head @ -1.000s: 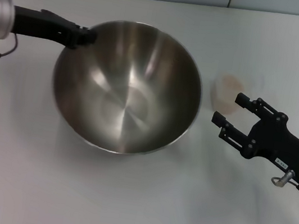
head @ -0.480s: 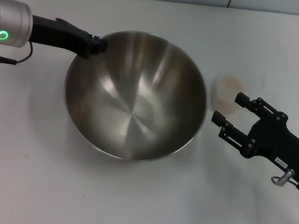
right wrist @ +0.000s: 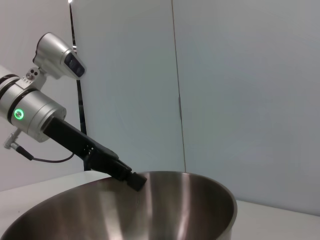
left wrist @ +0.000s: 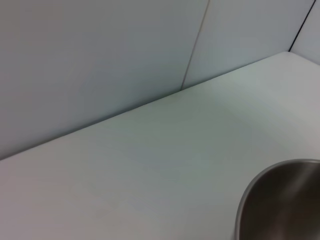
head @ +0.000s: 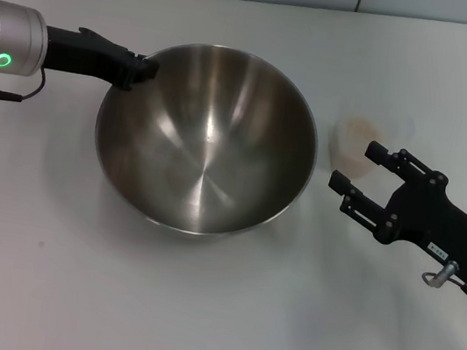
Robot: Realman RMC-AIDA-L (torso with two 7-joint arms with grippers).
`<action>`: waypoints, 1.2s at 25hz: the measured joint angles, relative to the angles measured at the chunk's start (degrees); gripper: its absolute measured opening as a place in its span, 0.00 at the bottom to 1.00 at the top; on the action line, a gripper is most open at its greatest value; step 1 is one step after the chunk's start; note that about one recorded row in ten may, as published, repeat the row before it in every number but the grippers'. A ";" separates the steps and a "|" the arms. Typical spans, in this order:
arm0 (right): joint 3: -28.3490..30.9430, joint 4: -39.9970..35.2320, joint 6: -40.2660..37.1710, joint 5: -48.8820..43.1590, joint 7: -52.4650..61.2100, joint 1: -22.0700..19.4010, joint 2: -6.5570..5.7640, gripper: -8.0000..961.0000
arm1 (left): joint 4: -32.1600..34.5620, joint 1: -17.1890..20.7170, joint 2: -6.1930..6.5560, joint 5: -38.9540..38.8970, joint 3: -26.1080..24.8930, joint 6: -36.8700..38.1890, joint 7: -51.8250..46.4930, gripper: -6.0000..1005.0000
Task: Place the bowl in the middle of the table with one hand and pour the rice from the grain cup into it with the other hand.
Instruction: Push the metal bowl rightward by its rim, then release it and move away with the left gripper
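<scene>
The wide shiny steel bowl (head: 206, 140) is being gripped at its rim by the left hand (head: 146, 67); the right hand (head: 351, 170), fingers apart, is being held beside the small clear plastic cup (head: 359, 142).

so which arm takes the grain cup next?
Right. The right gripper sits open just beside the grain cup, fingers pointing at it, nothing held. The left gripper is shut on the far-left rim of the bowl, and the bowl lies between it and the cup.

Pale panelled wall (right wrist: 240, 90) with dark vertical seams.
</scene>
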 joint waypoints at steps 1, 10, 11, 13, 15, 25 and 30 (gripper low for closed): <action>0.00 0.00 -0.04 0.00 0.00 0.00 0.00 0.73 | -0.01 0.03 0.00 -0.05 0.00 -0.01 0.61 0.13; 0.37 -0.05 -0.35 0.00 0.00 0.05 0.00 0.73 | -1.34 1.46 -0.13 -5.94 0.00 -0.07 8.50 0.15; 0.49 -0.04 -0.36 0.00 0.00 0.07 0.00 0.73 | -1.33 2.06 -0.10 -7.61 0.00 -0.02 9.86 0.15; 0.50 -0.05 -0.36 0.00 0.00 0.08 0.00 0.73 | -0.97 3.47 0.00 -11.60 0.00 0.08 13.48 0.21; 0.52 -0.07 -0.32 0.00 0.00 0.17 0.00 0.73 | -0.60 5.11 0.07 -16.82 -0.15 0.33 18.36 0.33; 0.62 -0.04 -0.31 0.00 0.00 0.74 0.06 0.73 | -1.58 16.74 0.17 -50.96 -0.23 9.26 55.18 0.82; 0.62 -0.05 -0.31 0.00 0.00 1.25 0.09 0.73 | -2.80 20.12 0.22 -56.52 -0.64 13.59 58.69 0.83</action>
